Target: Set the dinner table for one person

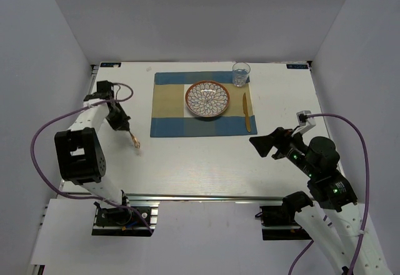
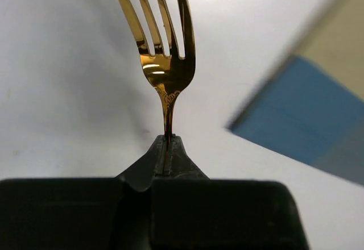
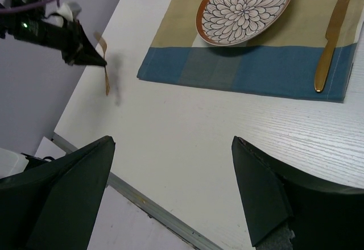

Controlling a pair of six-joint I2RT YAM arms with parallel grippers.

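We note left fingers pinched tight on handle of gold fork, tines pointing away, over bare white tabletop left of striped placemat. Right fingers spread wide, holding nothing. Tabletop stretches ahead of both arm bases. On placemat we see patterned plate, gold knife right of it, glass at far right corner.

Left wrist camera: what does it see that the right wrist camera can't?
Only the left wrist camera shows the four prongs of the gold fork up close. Only the right wrist camera shows the flowery plate, the knife and the open right hand. Both show the fork pinched in the left hand, the blue placemat and the white dinner table.
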